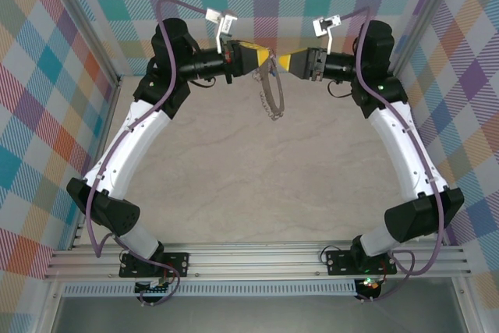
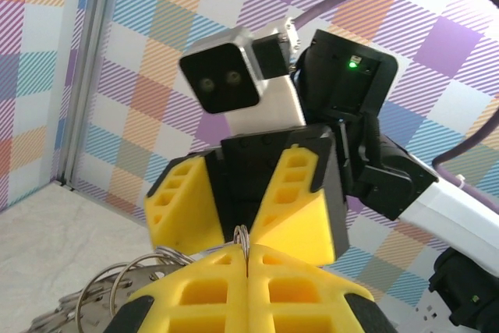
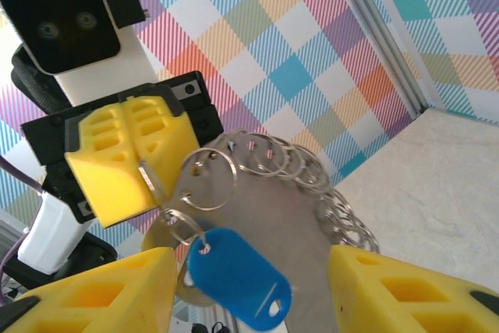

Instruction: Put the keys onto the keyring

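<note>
Left gripper fingers clamp keyring loop aloft over table. Right gripper fingers wide, flanking blue key, which appears hung on loop. Step: move in on key. Next, you close right gripper at key, no snagging.

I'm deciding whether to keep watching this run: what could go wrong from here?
1. The left gripper pinches just one thin loop, so the whole keyring hanging above the table might slip out and drop.
2. The blue key dangles between the open fingers of the right gripper; pulling away could snag it or the loops.
</note>
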